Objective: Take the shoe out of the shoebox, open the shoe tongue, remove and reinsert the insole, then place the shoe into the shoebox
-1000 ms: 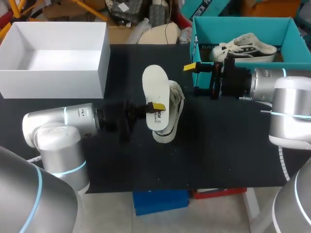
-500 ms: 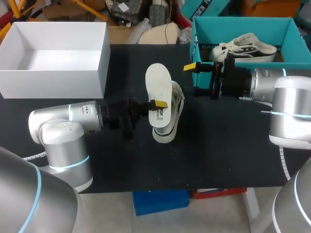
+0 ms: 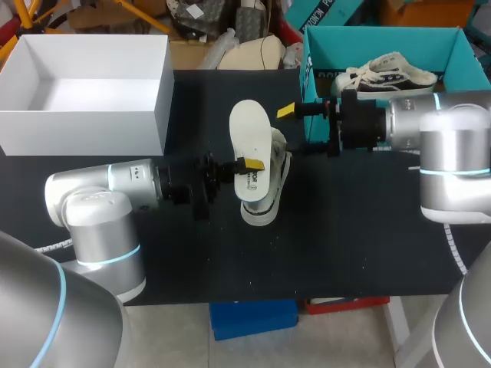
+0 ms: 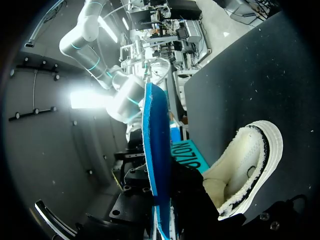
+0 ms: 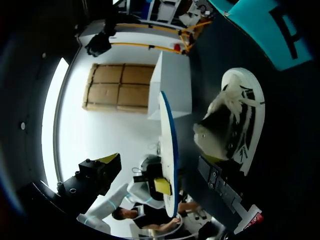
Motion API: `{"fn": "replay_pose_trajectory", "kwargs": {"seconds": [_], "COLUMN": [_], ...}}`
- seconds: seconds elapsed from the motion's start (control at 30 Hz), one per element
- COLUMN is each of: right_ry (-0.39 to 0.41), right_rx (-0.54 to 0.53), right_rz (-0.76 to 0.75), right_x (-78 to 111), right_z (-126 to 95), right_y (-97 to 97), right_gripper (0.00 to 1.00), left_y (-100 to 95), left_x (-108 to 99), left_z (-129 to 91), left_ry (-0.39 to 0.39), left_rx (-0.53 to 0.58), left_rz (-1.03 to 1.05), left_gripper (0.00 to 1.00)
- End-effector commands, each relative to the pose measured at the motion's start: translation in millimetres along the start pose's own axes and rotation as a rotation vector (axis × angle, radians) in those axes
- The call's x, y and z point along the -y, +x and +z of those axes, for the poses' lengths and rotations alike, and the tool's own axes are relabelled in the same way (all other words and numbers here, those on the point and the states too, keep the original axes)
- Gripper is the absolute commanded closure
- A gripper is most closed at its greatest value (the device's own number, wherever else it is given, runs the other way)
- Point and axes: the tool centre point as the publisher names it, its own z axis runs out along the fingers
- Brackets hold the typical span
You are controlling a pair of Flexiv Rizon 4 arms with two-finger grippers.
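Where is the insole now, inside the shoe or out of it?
Out. The left jaws hold the insole flat, clear of the shoe; the right wrist view shows a gap between them.

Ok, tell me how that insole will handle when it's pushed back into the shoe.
The insole is thin, seen edge-on from the right wrist, so it is probably light and somewhat bendy. Pinched at one edge by the left hand, it stays nearly straight, so likely springy rather than limp. The shoe lies unheld, so it may slide.
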Motion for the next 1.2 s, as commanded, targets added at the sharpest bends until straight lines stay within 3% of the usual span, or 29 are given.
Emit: {"fn": "replay_pose_trajectory", "kwargs": {"seconds": [0.03,0.3,0.4,0.57,0.6,0.7,0.83,1.2], "right_ry": [-0.020,-0.052,-0.055,-0.046,-0.045,-0.036,-0.034,0.017], "right_rx": [-0.021,-0.028,-0.030,-0.020,-0.019,-0.013,-0.012,-0.038], "right_rz": [-0.001,-0.018,-0.024,-0.041,-0.043,-0.054,-0.060,-0.096], "right_x": [2.6,3.8,2.5,-2.0,-2.8,-5.5,-8.8,-2.5], "right_z": [17.6,32.9,41.7,51.2,52.0,55.3,57.9,57.6], "right_y": [-10.5,-11.0,-11.8,-10.7,-9.8,-9.0,-10.0,-11.1], "right_gripper": [0.00,0.01,0.21,0.24,0.30,0.33,0.51,0.57], "left_y": [-0.2,-0.2,-0.2,-0.2,-0.2,-0.2,-0.2,-0.2], "left_x": [1.1,1.1,1.1,1.1,1.1,1.1,1.1,1.1], "left_z": [0.1,0.1,0.1,0.1,0.1,0.1,0.1,0.1], "left_ry": [-0.004,-0.004,-0.004,-0.004,-0.004,-0.004,-0.004,-0.004], "left_rx": [-0.002,-0.002,-0.002,-0.002,-0.002,-0.002,-0.002,-0.002], "left_rz": [0.003,0.003,0.003,0.003,0.003,0.003,0.003,0.003], "left_gripper": [1.00,1.00,1.00,1.00,1.00,1.00,1.00,1.00]}}
